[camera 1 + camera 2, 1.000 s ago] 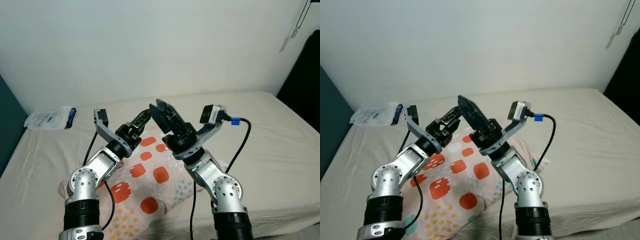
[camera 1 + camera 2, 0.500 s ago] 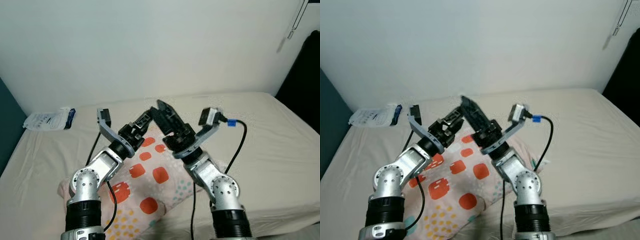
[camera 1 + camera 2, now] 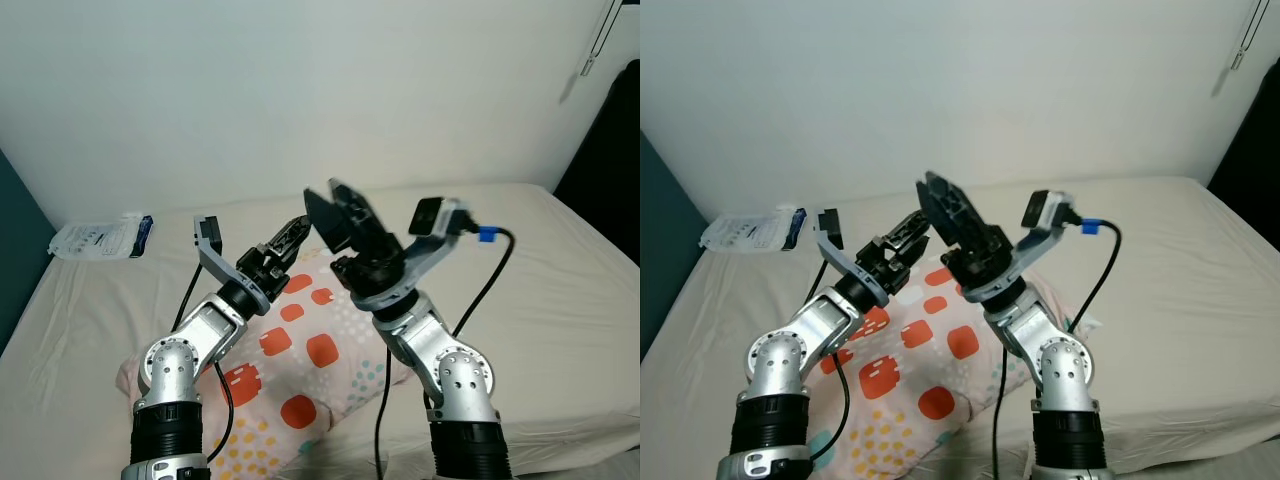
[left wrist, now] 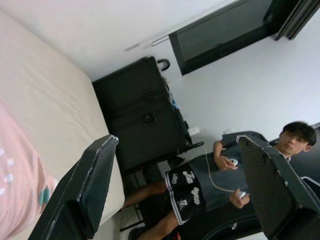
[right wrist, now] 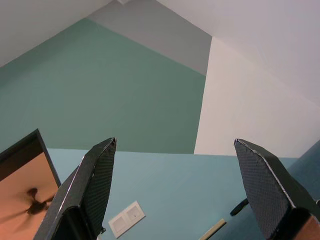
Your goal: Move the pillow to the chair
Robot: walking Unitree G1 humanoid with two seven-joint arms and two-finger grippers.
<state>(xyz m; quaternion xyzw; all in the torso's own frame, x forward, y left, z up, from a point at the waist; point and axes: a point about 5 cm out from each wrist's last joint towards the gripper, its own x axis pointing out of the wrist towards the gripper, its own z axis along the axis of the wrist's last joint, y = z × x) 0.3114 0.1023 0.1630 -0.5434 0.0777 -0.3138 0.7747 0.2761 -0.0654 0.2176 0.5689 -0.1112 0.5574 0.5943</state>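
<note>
Nearest the camera, on the beige bed (image 3: 560, 300), the pillow (image 3: 300, 375) with its orange patches is seen lying under both raised arms, gripped by neither. Above it, the left gripper (image 3: 288, 243) is held with its 2 black fingers spread apart and nothing between them. Just beside it, the right gripper (image 3: 338, 212) is raised higher, also spread wide and empty. Farther back, a white packet (image 3: 100, 237) lies by the wall. A standing person (image 4: 215, 180) is caught by the left wrist camera.
</note>
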